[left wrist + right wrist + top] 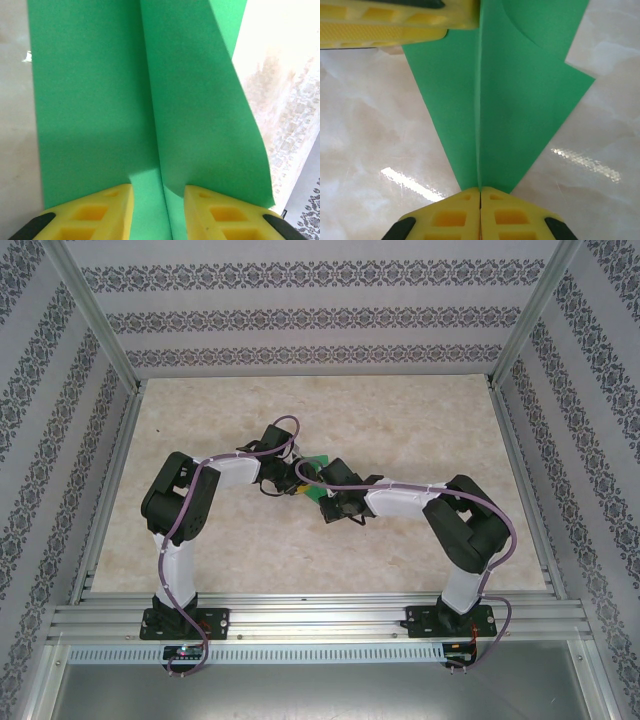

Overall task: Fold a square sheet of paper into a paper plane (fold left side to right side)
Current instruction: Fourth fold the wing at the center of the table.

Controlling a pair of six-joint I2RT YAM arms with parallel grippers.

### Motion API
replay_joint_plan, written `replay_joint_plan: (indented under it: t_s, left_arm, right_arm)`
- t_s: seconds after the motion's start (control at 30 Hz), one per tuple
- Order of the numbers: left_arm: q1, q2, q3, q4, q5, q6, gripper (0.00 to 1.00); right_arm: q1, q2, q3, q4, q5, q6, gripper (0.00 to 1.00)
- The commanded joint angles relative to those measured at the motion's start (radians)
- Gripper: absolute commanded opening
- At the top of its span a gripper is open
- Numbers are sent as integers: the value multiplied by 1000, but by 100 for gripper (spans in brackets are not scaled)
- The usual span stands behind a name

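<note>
Marbled tabletop point(400, 420), near its middle: I see my right gripper point(480, 192) pinched together on the pointed tip of the green paper plane point(510, 100); my left gripper point(158, 187) stands apart, fingers straddling its centre crease.

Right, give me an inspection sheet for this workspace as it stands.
Surface: beige marbled tabletop, glossy, with light reflections.
Job's things: bright green folded paper sheet at the table's centre, tapering to a point, with a centre crease along its length.
Clutter: nothing seen.
Grippers: left gripper open, its yellow fingers either side of the crease; right gripper shut on the paper's pointed end, at the crease.
Cables: purple cables run along both arms and loop above the wrists.
Surroundings: patterned wallpaper walls on three sides; aluminium frame rail at the near edge.
</note>
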Motion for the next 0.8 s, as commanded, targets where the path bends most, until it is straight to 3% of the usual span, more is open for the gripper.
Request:
replay_joint_plan:
  t_s: [0.0,0.5,0.77]
  left_arm:
    - [-10,8,-14,-7,-12,28,35]
    - [14,-124,-71,-40,-46,58,39]
    - [13,-107,-76,44,20,25,29]
  right_arm:
    - [-19,-14,-13,52,-60,5,7]
    - [-99,-32,-50,126,-286,-11,4]
    - [-115,-13,-53,145,-336,2,3]
